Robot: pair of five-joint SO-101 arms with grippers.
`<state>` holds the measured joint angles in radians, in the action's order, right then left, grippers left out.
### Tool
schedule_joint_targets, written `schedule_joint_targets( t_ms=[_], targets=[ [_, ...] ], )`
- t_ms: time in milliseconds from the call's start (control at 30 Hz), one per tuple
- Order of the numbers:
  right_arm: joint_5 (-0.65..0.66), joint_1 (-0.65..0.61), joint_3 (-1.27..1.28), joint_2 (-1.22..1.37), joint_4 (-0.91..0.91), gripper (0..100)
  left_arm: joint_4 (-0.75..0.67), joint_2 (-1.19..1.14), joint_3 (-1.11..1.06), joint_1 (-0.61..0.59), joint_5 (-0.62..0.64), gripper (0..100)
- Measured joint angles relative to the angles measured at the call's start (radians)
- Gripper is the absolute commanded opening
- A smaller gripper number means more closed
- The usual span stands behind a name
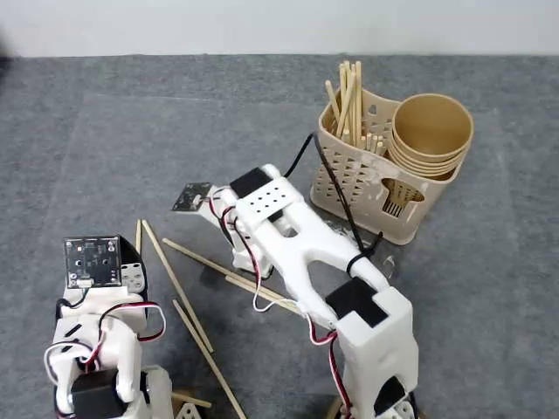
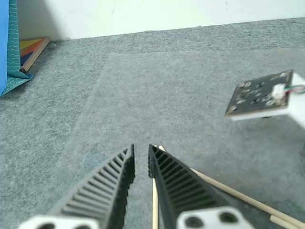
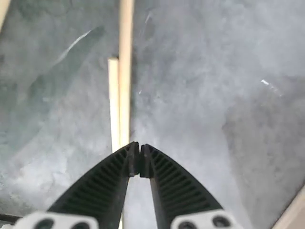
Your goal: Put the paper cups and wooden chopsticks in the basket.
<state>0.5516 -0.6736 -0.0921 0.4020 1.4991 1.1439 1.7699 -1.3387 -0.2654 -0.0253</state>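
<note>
- One basket (image 1: 367, 188), upright, on the far right part of the table (image 1: 105, 131).
- One stack of paper cups (image 1: 432, 131) nested in the basket's right end; at least four rims countable, exact number hard to tell.
- A bunch of wooden chopsticks (image 1: 349, 96) standing on end in the basket's left end, roughly eight, leaning against each other.
- About six loose chopsticks (image 1: 179, 288) flat on the table between and in front of the two arms, some crossing, some partly hidden under the arms.
- Left gripper (image 2: 141, 160) raised well above the table near its own base, jaws a narrow slit apart, holding nothing; at least two loose sticks visible on the surface just beyond the tips.
- Right gripper (image 3: 139, 162) stretched out to the middle of the table, pointing down, tips pressed together with nothing seen between them; a pair of sticks (image 3: 120, 95) lying side by side, touching, directly under the tips.
- Right arm's black cable (image 1: 336, 196) running close along the basket's near wall.
- Broad grey surface from the left gripper out to the far white wall.
- Coloured flat objects (image 2: 14, 47) at the far corner, well apart from everything else.
</note>
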Motion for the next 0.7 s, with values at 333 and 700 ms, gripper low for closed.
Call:
schedule_joint_targets(
  t_ms=[333, 700],
  targets=[
    [-0.069, -0.094, 0.0, -0.005, 0.025, 13.6, 0.0, 0.0, 0.0, 0.0, 0.0, 5],
    [-0.126, -0.178, 0.049, 0.084, -0.175, 13.2, 0.0, 0.0, 0.0, 0.0, 0.0, 5]
  ],
)
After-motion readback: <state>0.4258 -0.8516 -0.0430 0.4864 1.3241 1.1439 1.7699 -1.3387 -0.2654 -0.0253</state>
